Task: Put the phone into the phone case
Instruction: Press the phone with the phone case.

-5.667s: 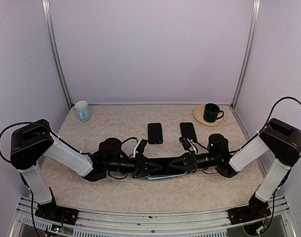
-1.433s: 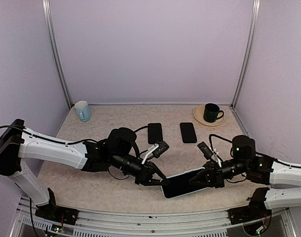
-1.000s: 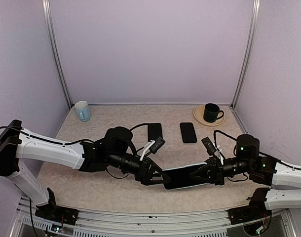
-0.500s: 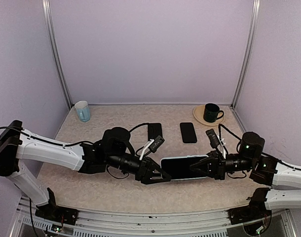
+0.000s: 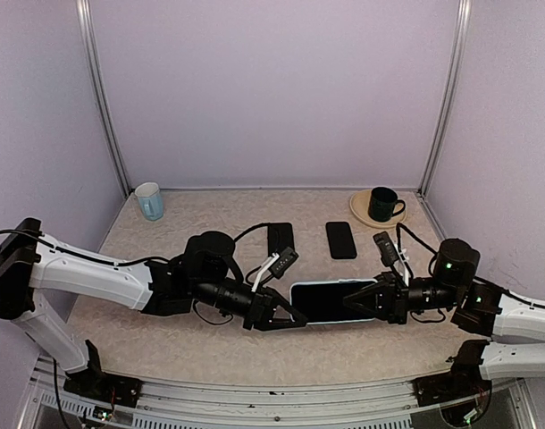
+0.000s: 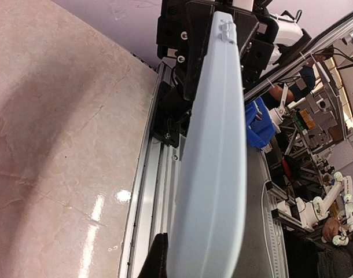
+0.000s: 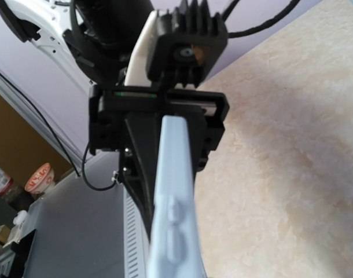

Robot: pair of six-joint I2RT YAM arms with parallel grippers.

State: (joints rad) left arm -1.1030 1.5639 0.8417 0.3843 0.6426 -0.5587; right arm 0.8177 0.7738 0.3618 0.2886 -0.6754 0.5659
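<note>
Top external view: nearest the arm bases, at about 5 o'clock from the middle of the beige marbled table (image 5: 210, 357), a black-screened phone (image 5: 331, 301) is held in the air with its screen up. A thin rim of the pale blue phone case (image 5: 294, 292) frames it, so it appears seated in the case. The left gripper (image 5: 290, 315) pinches the cased phone at its 9 o'clock end. The right gripper (image 5: 360, 302) pinches it at its 3 o'clock end, so the phone spans the gap between the two arms.

In the left wrist view the case runs edge-on from 6 o'clock to 12 o'clock. One dark finger (image 6: 159, 260) presses its lower end, and raised side buttons (image 6: 225, 25) show near the top, where the other gripper's black body clamps it. In the right wrist view the same blue edge rises from 6 o'clock into the left gripper's body, with button bumps along it. No brand or lettering can be read on the case.

Farther back, at 12 o'clock of the held phone, two spare black phones (image 5: 280, 239) lie flat side by side and apart. At the far 10 o'clock corner stands a white and pale blue mug (image 5: 148, 201). At the far 2 o'clock corner a dark green mug (image 5: 380, 204) sits on a tan round saucer (image 5: 360, 211).
</note>
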